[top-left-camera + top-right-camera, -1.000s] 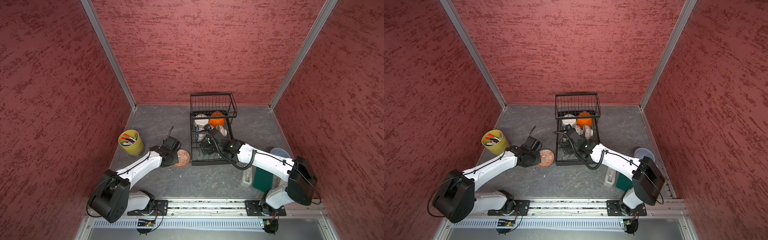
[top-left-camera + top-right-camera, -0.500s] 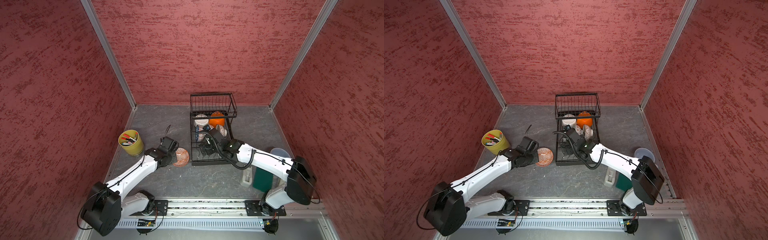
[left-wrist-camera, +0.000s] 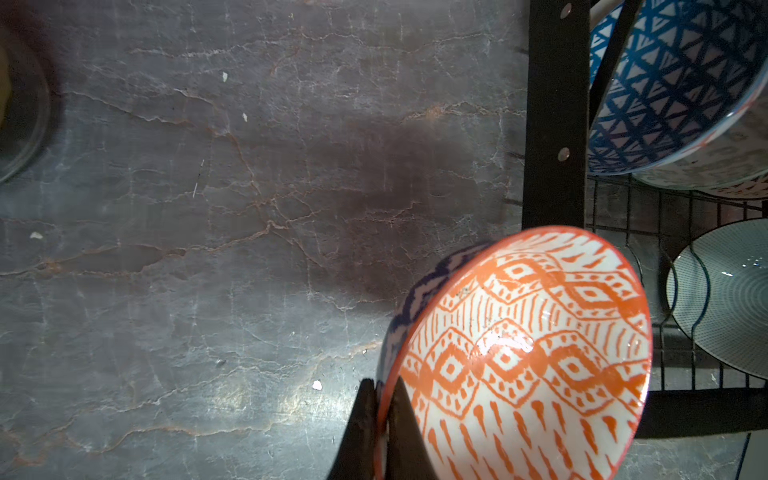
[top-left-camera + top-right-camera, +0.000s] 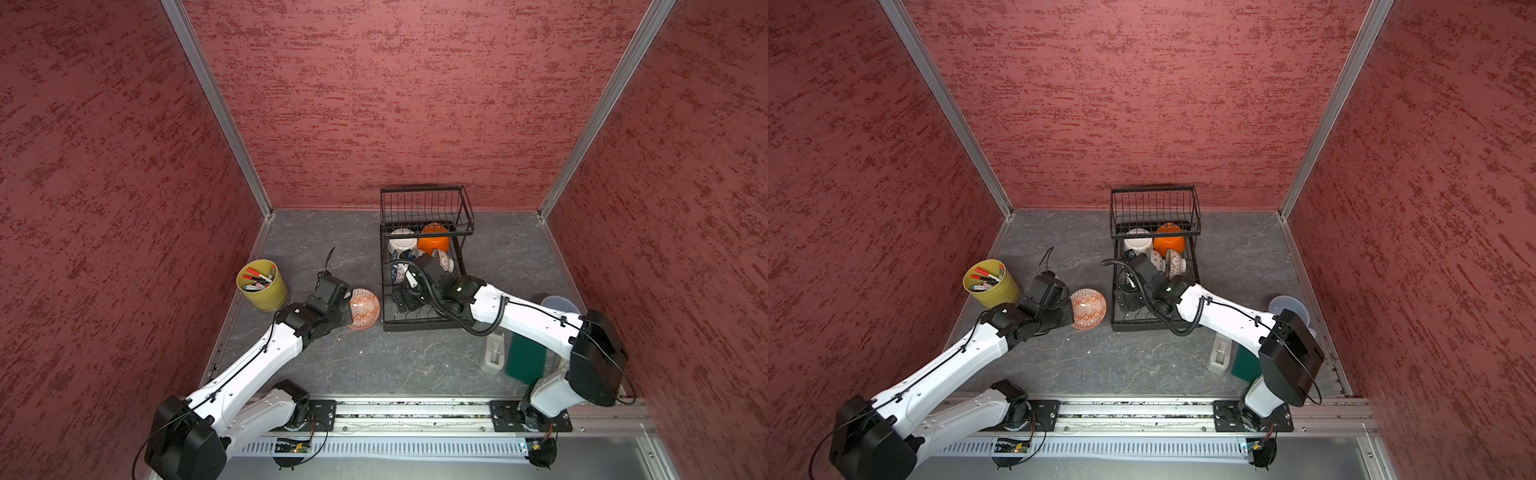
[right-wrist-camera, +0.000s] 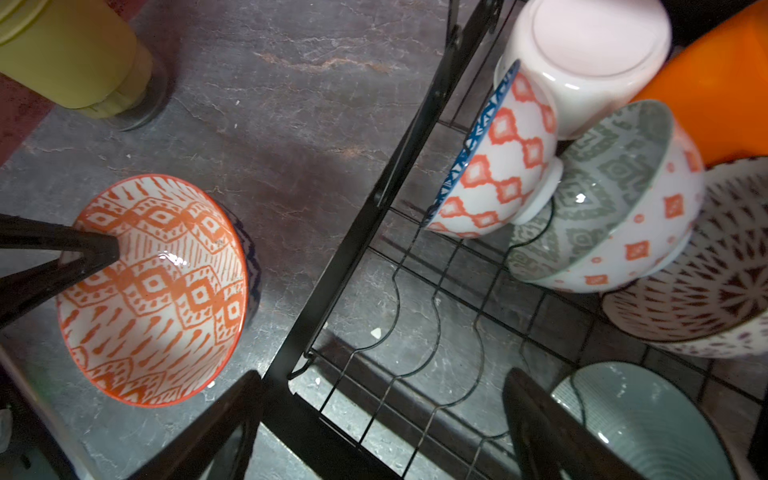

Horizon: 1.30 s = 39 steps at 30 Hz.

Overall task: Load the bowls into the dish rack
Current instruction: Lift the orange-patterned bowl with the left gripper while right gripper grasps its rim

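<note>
Now, mid-frame, the last bowl (image 4: 365, 309), rim-clamped by the left gripper (image 3: 382, 386), has been tipped up beside the dish rack (image 4: 415, 327); the right gripper (image 5: 380, 376) is spread, empty.

orange diamond-patterned bowl (image 3: 519, 353), black rack (image 4: 411, 325), yellow-green cup (image 4: 266, 297)

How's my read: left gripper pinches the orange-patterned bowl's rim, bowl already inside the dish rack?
Not inside. The left gripper does pinch the orange-patterned bowl by its rim, but the bowl is outside the dish rack, beside it; the right wrist view shows it.
</note>
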Each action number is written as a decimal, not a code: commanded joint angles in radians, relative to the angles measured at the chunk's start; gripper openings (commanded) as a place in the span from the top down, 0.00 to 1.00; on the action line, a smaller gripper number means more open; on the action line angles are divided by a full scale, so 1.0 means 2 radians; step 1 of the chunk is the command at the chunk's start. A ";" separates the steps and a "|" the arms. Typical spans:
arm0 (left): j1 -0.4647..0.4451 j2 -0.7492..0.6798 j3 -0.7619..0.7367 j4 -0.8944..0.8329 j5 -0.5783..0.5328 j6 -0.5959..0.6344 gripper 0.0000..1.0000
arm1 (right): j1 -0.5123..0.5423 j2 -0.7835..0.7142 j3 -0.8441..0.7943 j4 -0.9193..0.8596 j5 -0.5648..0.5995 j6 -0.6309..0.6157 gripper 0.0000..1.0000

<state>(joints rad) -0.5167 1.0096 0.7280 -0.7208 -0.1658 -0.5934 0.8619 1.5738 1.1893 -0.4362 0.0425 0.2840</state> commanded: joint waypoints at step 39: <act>-0.065 0.011 0.051 0.023 -0.040 -0.004 1.00 | 0.023 0.074 0.073 0.003 -0.054 0.043 0.85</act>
<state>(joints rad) -0.6407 1.0359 0.8082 -0.7246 -0.2352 -0.5941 0.9031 1.7096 1.3025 -0.4370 -0.0788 0.3592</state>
